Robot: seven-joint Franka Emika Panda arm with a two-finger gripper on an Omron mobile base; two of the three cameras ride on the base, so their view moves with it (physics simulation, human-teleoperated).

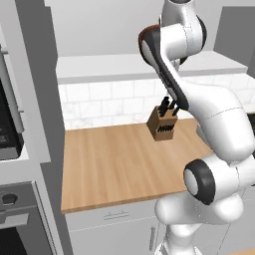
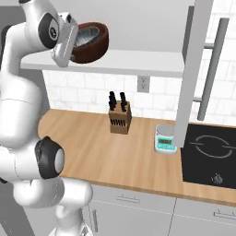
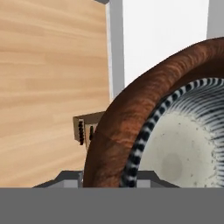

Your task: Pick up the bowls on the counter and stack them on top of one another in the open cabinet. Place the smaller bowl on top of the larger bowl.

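In the hand view the larger bowl (image 3: 118, 127) fills the foreground, its brown rim sweeping across the picture, and the smaller bowl (image 3: 183, 140) sits nested inside it, pale speckled middle and striped blue-grey wall showing. At the bottom of that view the fingers are still clenched on a rim. From the right base view the gripper (image 2: 64, 44) sits right against the near side of the stack, which is still held in the air above the white bottom board of the open cabinet (image 2: 138, 62), close to its front edge. That closeness is the main risk as I judge it: if the fingers let go of the rim too soon, both bowls could tip off the edge onto the counter (image 2: 101, 143) below. Even once the stack is set down and the fingers are free, a retreat that rises or swings sideways could catch the brown rim and tilt the stack, sliding the small bowl out of its seat. The bowls look slightly tilted toward the camera in the right base view, though perspective may cause that. Farther down and back, the knife block (image 2: 120, 119) stands on the counter beneath the shelf, with a small kitchen scale (image 2: 165, 138) beside the cooktop (image 2: 209, 154); a falling bowl could strike either.
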